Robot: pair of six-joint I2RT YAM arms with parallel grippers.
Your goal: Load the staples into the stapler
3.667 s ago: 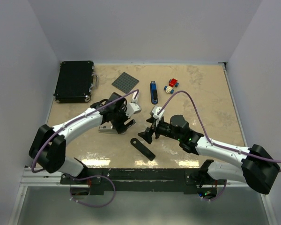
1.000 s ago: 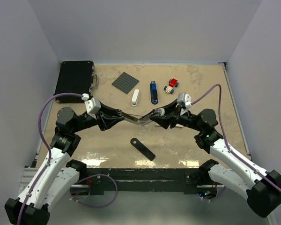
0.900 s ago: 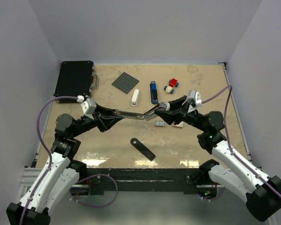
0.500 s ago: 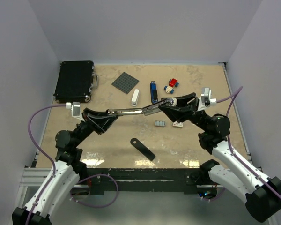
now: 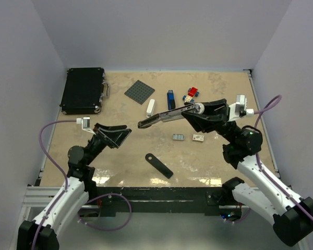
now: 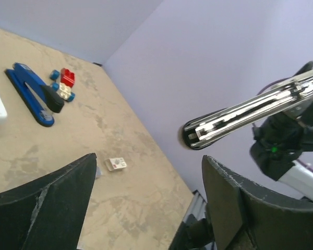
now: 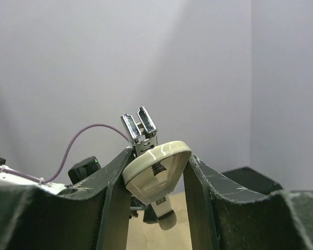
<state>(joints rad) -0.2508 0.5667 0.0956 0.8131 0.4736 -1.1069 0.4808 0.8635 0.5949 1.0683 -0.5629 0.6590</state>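
R fingers [image 5: 201, 111] pinch stapler [image 5: 161, 118] butt, aloft; L fingers [image 5: 120, 134] spread, empty. On table [image 5: 224, 94] below: staples [image 5: 178, 137], 2 small pcs. Prob. light, brittle; grip long sides gently

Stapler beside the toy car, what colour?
The stapler is blue, black-tipped; left wrist view shows it best.

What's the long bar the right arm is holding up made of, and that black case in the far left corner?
The stapler in the right end effector looks like polished metal: mirror-bright streaks run along its rail, and its end piece is cream, probably plastic. The black case has a matte dark shell, plastic or leatherette, I cannot tell which, with silvery, likely metal, corners and clasps.
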